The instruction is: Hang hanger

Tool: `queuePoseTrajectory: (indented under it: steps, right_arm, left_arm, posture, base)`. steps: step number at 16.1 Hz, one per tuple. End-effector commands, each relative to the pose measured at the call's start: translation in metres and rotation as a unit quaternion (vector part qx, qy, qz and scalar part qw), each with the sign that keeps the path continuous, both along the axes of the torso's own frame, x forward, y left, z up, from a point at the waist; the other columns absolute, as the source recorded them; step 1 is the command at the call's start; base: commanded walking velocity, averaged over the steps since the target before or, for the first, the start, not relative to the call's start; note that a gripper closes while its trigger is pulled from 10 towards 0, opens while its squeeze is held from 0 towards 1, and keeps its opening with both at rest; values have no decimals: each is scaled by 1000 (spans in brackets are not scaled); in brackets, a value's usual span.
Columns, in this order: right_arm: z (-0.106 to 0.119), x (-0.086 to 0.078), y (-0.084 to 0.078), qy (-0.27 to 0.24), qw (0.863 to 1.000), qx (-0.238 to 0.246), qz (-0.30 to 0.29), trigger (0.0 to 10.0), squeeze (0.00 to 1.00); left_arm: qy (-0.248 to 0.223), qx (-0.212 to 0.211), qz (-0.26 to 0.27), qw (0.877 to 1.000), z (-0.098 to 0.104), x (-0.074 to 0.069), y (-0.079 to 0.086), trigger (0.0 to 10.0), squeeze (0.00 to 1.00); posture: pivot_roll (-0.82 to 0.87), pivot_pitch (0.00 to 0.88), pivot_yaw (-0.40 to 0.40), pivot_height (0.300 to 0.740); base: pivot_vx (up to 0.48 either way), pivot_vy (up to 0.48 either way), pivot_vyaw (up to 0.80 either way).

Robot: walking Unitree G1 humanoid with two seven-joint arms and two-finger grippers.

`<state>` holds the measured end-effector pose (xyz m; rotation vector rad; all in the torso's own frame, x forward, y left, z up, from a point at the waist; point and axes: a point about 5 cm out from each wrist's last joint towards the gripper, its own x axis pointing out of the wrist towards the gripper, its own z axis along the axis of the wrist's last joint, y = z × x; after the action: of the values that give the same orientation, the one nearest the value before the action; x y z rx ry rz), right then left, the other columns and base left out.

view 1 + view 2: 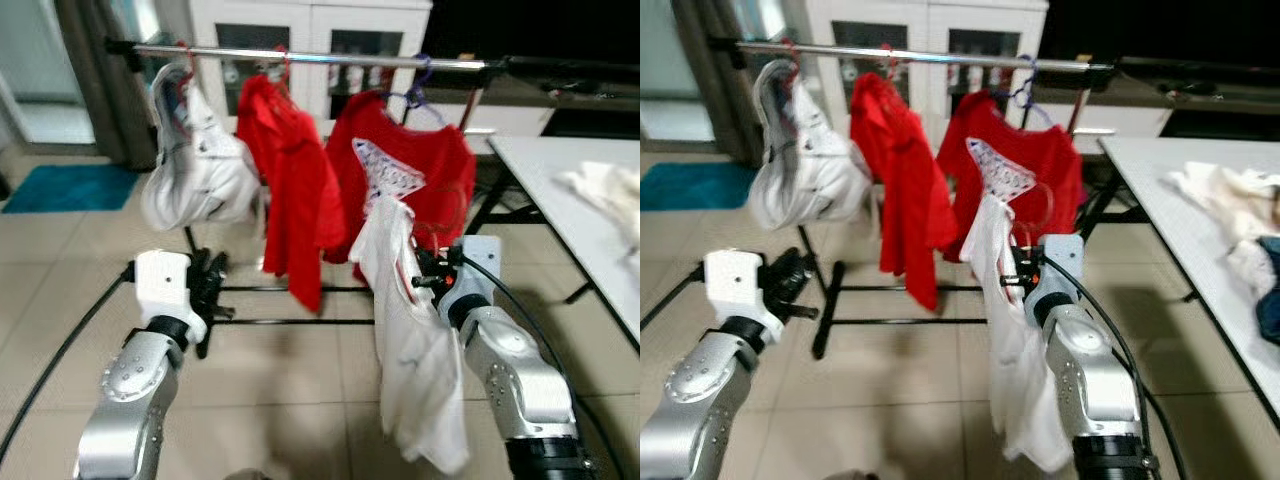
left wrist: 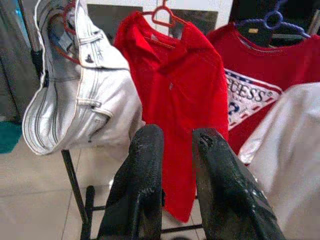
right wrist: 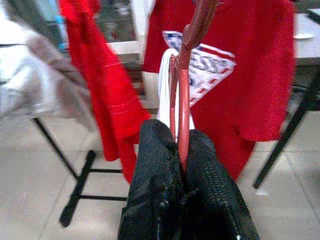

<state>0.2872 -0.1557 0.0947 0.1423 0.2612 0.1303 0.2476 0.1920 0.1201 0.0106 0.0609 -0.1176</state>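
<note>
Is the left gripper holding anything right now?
No, the left gripper has its jaws apart with nothing between them, hovering in front of the red shirt.

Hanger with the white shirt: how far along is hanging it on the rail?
Done: right end effector grips the red hanger carrying the white shirt. In hand: it is held below the rail. Left: hooking it on. Left end effector is empty.
</note>
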Motion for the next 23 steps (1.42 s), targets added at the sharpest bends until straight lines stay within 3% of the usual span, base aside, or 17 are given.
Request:
queuePoseTrajectory:
  steps: [1, 3, 4, 6, 9, 13, 17, 23]
  right_arm:
    - [6, 8, 0, -20, 1000, 1, -8, 10000, 0]
    - [12, 15, 3, -31, 999, -15, 0, 10000, 0]
    - [18, 16, 3, -48, 999, -4, 12, 10000, 0]
    - [15, 17, 1, -44, 999, -4, 2, 10000, 0]
    - [8, 4, 14, -44, 999, -6, 31, 10000, 0]
    - [5, 3, 21, -48, 998, -22, 41, 10000, 0]
    - [9, 5, 25, -57, 994, -48, 80, 10000, 0]
    - [16, 14, 33, -68, 988, -58, 124, 10000, 0]
  left_arm:
    - [-14, -1, 4, 1000, 3, 6, 6, 10000, 0]
    - [-10, 7, 27, 1000, 0, 13, 13, 10000, 0]
    - [-11, 11, -6, 1000, 6, 15, 1, 10000, 0]
    - [-8, 29, -21, 999, 6, 14, -2, 10000, 0]
    - [-7, 20, -37, 999, 5, 14, -5, 10000, 0]
    - [1, 19, -55, 998, 5, 13, -8, 10000, 0]
    - [3, 9, -51, 999, 0, 13, -12, 10000, 0]
    - [1, 24, -52, 998, 0, 8, -13, 10000, 0]
  posture:
    - [0, 0, -14, 740]
    - [16, 0, 6, 740]
    - [21, 0, 1, 740]
    - [23, 0, 1, 740]
    - [7, 0, 56, 740]
    - [5, 0, 93, 740]
    - [3, 0, 64, 740]
    - [28, 0, 32, 740]
  base:
    - [386, 0, -663]
    - [394, 0, -338]
    - [394, 0, 0]
    - [390, 0, 0]
    - [387, 0, 0]
    - [390, 0, 0]
    - [390, 0, 0]
    - [387, 0, 632]
